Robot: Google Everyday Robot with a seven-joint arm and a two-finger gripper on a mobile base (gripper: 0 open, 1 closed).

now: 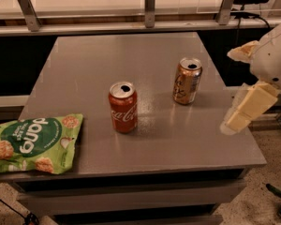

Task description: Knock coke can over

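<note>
Approach step, I'd say: the coke can [122, 108] stands upright mid-desk [107, 60], with a gold can [187, 81] to its right and a bit farther back. The claw [232, 88] hangs at the right edge, spread wide and holding nothing. The next move probably calls for swinging left and shoving the red one sideways.

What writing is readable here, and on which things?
"Coca-Cola", white script running sideways on the red aluminium coke can.
"dang", upside down on the green snack bag.
Gold-brown soda can: lettering too blurred.
Gripper, beside the grey table's right edge: no text.
</note>
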